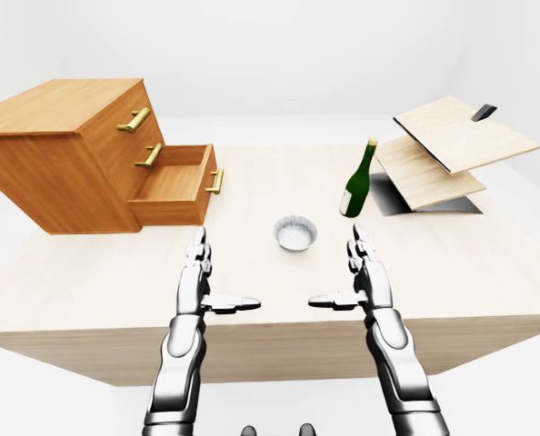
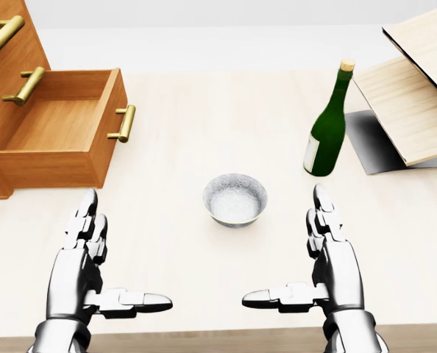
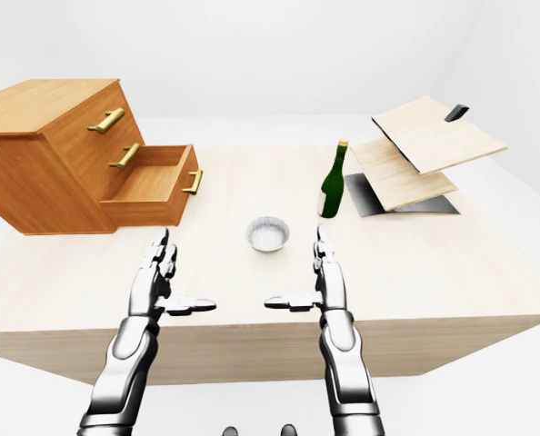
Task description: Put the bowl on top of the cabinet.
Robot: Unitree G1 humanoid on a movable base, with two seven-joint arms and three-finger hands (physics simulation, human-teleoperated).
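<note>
A small silver bowl sits upright on the pale wooden table, near the middle of the head view. The wooden cabinet stands at the left, its flat top bare and its lowest drawer pulled out. My left hand hovers below and left of the bowl, fingers spread, thumb pointing inward. My right hand mirrors it below and right of the bowl. Both are open and hold nothing; neither touches the bowl.
A green bottle with a cork stands upright to the right of the bowl. Further right, two tilted wooden boards rest over a dark base. The table's near edge runs just under my forearms.
</note>
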